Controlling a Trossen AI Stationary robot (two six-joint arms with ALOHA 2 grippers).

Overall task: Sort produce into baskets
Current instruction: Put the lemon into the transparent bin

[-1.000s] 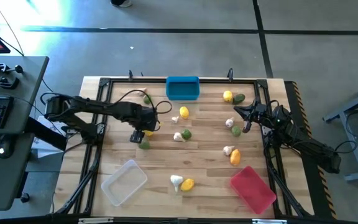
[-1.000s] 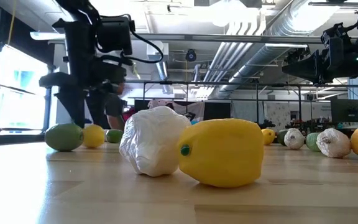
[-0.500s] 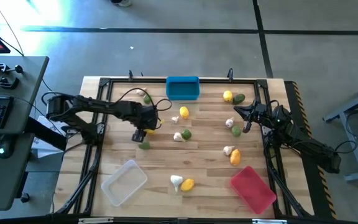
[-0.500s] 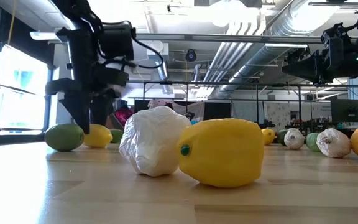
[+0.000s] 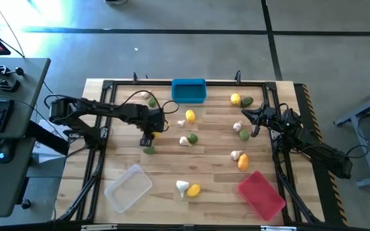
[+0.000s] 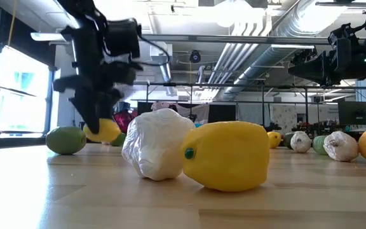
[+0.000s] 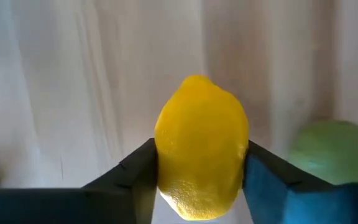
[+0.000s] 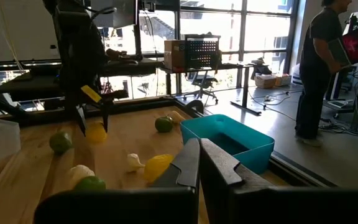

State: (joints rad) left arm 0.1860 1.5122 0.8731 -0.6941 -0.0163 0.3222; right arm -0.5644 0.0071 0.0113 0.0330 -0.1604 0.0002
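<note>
A lemon (image 7: pixel 201 146) sits clamped between the left pincer's (image 5: pixel 148 136) two fingers (image 7: pixel 135 171), just clear of the counter (image 5: pixel 127 154) in the low view. A green piece (image 5: pixel 149 149) lies on the wood right beside that pincer. Well apart, the right pincer (image 5: pixel 254 126) hangs empty, fingers pressed together, near the garlic (image 5: pixel 237 126).

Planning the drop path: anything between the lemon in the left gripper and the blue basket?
Nothing visible blocks it. The left gripper holds the lemon lifted off the table; the blue basket lies beyond bare wood. A second lemon sits off to the side.
</note>
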